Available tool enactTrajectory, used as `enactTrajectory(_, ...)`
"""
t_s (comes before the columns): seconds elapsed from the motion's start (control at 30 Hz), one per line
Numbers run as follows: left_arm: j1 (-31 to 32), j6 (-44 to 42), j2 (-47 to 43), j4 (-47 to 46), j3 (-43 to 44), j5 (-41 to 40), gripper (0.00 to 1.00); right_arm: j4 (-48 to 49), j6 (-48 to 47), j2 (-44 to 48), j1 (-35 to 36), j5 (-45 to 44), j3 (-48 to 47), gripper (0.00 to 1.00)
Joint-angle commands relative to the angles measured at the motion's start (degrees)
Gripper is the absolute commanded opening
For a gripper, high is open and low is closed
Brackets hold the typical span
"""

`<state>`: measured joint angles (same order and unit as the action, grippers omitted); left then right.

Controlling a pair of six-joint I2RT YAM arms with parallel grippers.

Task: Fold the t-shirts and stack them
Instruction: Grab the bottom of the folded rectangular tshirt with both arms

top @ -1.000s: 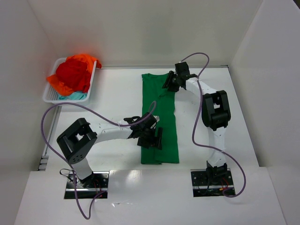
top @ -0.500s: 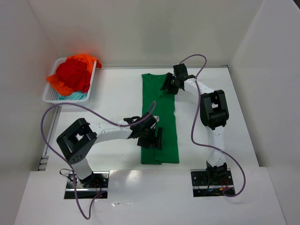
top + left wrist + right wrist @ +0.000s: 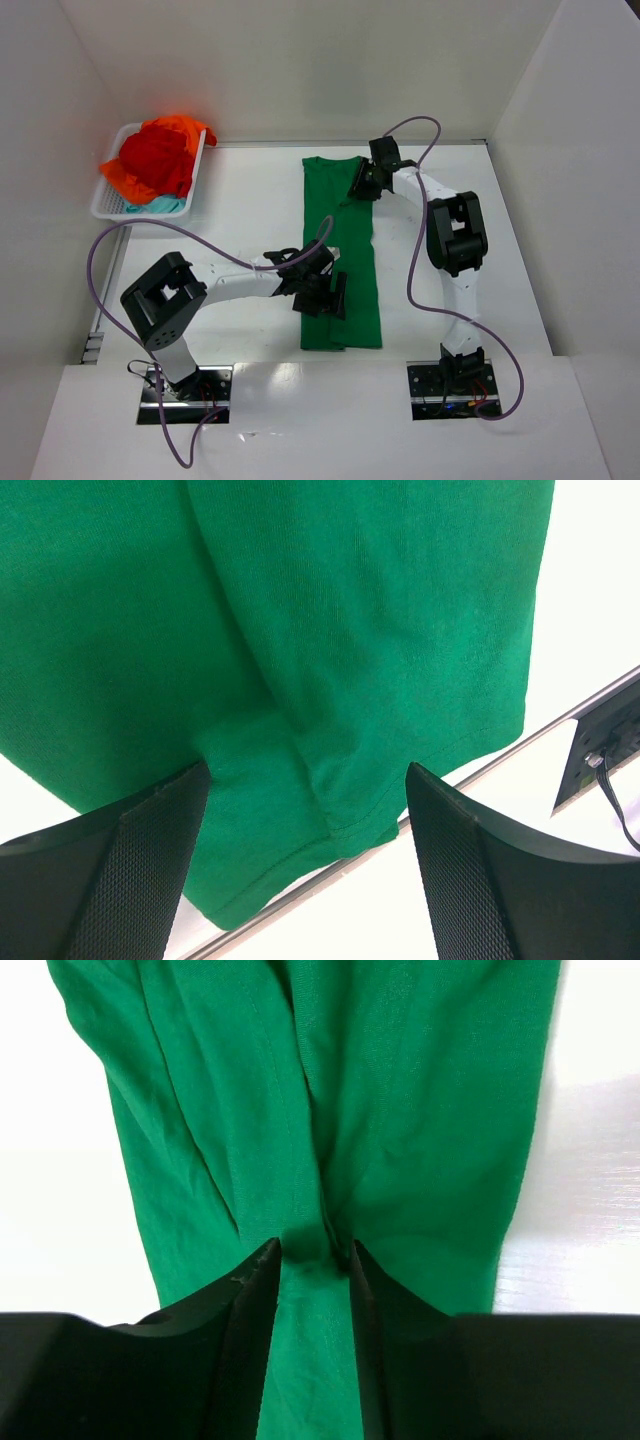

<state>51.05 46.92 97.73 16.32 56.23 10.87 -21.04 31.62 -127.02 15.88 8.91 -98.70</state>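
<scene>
A bright green t-shirt lies as a long narrow strip down the middle of the table, its sides folded in. My right gripper is at the strip's far right part, and in the right wrist view its jaws are closing around a raised fold of the green cloth. My left gripper hovers over the near half of the strip. In the left wrist view it stands wide open above the shirt's hem, holding nothing. Red, orange and teal t-shirts are heaped in the basket.
The white slotted basket stands at the far left against the wall. White walls close in the table at the left, back and right. A purple cable loops beside the left arm. The table's front edge strip runs just past the shirt's hem.
My right gripper has shifted slightly on the shirt's far end and is closing on a fold of cloth. The left arm has not moved.
</scene>
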Motion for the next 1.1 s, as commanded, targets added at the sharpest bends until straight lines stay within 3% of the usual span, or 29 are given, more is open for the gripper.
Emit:
enactTrajectory(0.0,0.11,0.46,0.09,2.84,-1.65,-0.06,0.87,0.30,-0.68,-1.12,0.64,0.23,-2.82,0.39)
enactTrajectory(0.07,0.11,0.46,0.09,2.84,-1.65,-0.06,0.87,0.30,-0.68,-1.73,1.17,0.23,-3.51,0.36)
enactTrajectory(0.23,0.11,0.46,0.09,2.84,-2.17,-0.06,0.87,-0.41,-0.68,-3.23,1.17,1.29,-5.54,0.15)
enactTrajectory(0.33,0.11,0.46,0.09,2.84,-2.17,-0.06,0.87,0.11,-0.68,-2.62,1.70,1.90,-5.54,0.08)
enactTrajectory(0.7,0.11,0.98,0.09,2.32,-2.70,-0.06,0.87,2.84,1.08,-3.85,5.56,8.23,-9.84,0.00)
enactTrajectory(0.87,0.11,0.98,0.09,2.32,-2.70,0.46,0.87,2.32,0.55,-5.60,8.64,8.75,-10.38,0.11)
enactTrajectory(0.93,0.11,0.98,0.09,2.32,-2.70,0.46,0.87,0.57,0.03,-6.22,8.64,8.76,-10.90,0.24)
enactTrajectory(1.0,0.11,0.98,0.09,2.32,-2.70,0.46,0.87,-1.02,-1.37,-6.75,8.64,7.98,-11.43,0.43)
enactTrajectory(1.07,0.11,0.98,0.09,2.32,-2.70,0.46,0.87,-2.16,-2.08,-5.79,8.64,5.87,-11.43,0.48)
